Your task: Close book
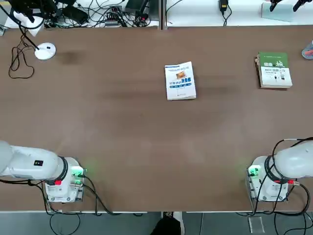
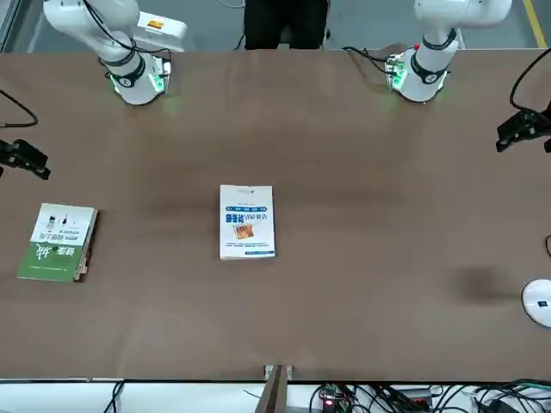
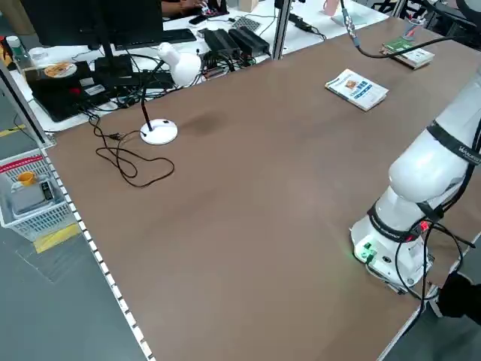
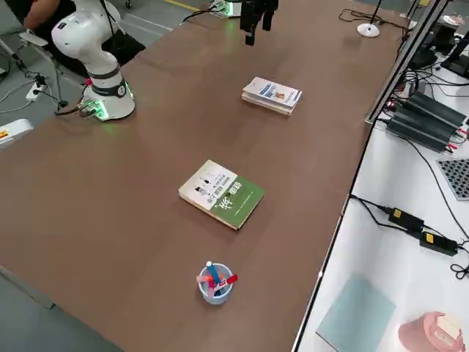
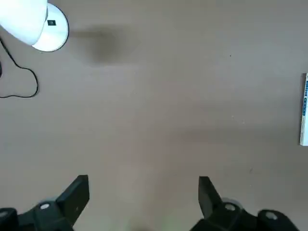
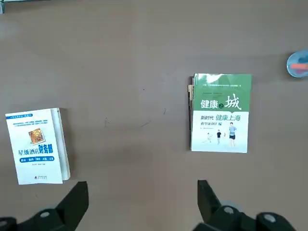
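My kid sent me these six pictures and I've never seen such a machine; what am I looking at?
Two white robot arms share one table. One picture looks down from above, one faces them from across, two come from the table's sides, and two from the arms' wrists. On the brown table lie a white-and-blue book, cover up, and a green-and-white book. The left gripper and right gripper, above the table on the robot's side, are open, holding nothing.

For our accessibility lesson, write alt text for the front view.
A closed white-and-blue book lies centrally on a brown table, with a green-and-white book nearer its left edge; two white robot arms stand at the far side.
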Robot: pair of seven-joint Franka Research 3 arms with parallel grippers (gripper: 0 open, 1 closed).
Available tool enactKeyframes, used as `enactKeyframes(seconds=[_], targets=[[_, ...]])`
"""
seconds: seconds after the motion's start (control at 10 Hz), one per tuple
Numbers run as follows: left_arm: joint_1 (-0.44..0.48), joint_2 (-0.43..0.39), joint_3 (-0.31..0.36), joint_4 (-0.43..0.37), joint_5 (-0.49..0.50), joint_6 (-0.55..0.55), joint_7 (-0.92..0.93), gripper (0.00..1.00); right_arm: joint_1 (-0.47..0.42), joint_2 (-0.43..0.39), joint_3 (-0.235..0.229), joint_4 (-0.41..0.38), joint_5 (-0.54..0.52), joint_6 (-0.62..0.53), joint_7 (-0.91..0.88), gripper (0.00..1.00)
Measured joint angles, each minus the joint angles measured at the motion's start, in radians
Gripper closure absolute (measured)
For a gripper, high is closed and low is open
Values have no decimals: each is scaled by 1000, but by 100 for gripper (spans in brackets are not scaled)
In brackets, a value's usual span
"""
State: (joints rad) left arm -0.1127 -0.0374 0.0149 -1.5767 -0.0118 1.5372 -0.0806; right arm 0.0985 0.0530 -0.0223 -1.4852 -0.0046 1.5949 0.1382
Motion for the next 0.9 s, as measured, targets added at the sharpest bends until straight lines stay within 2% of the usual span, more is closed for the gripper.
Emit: enactKeyframes(seconds=[0.9], targets=[[4, 11, -8, 5, 0, 0, -1, 0, 0, 0, 1, 0, 0, 0, 1, 0]])
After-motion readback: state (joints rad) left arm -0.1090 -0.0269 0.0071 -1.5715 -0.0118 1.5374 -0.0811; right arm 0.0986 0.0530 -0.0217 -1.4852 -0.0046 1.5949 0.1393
